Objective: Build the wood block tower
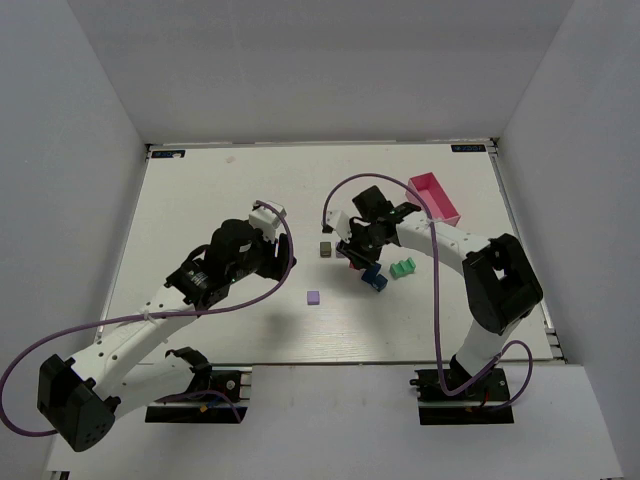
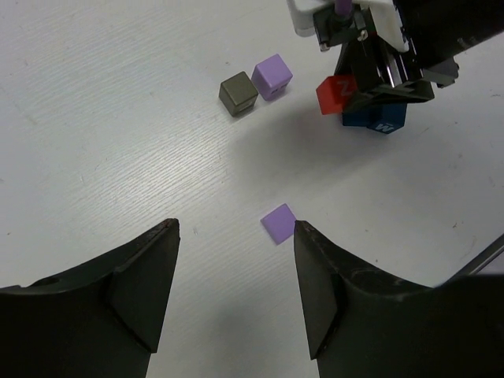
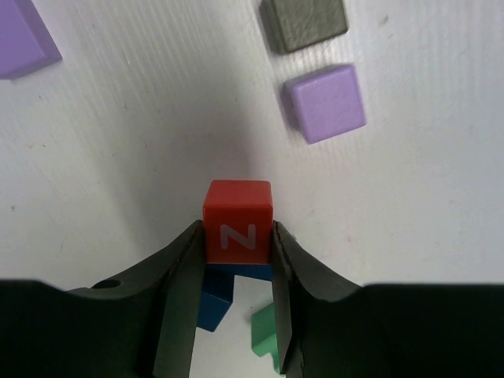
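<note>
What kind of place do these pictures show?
Probably a robot test cell: a white table boxed in by plain walls, two arms bolted at its edge, small painted blocks, a pink tray.

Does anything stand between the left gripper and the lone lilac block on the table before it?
Nothing visible does. The lone lilac block lies on the table just ahead of the open left gripper, nearer the finger on the picture's right. The grey block lies well beyond.
</note>
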`<action>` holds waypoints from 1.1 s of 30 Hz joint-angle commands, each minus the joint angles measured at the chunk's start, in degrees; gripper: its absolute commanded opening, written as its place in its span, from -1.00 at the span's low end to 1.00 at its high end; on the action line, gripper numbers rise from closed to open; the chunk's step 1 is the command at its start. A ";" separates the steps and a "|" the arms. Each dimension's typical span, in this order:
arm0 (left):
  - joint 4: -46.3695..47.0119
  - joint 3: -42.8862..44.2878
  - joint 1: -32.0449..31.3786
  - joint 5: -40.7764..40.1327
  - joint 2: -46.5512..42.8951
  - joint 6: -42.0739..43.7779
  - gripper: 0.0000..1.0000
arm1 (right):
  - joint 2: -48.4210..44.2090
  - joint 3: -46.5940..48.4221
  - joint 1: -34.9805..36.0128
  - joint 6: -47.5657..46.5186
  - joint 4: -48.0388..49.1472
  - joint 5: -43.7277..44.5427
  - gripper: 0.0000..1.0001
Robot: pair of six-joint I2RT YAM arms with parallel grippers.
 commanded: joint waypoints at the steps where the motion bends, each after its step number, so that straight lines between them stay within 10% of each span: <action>1: 2.00 -0.61 -0.23 2.51 -1.91 2.19 0.40 | -2.37 5.35 0.16 -3.27 -3.26 -2.51 -0.97; 33: 2.54 -1.13 0.29 6.74 -3.49 3.87 0.37 | 14.24 28.38 1.04 -21.11 -15.40 -5.15 -0.88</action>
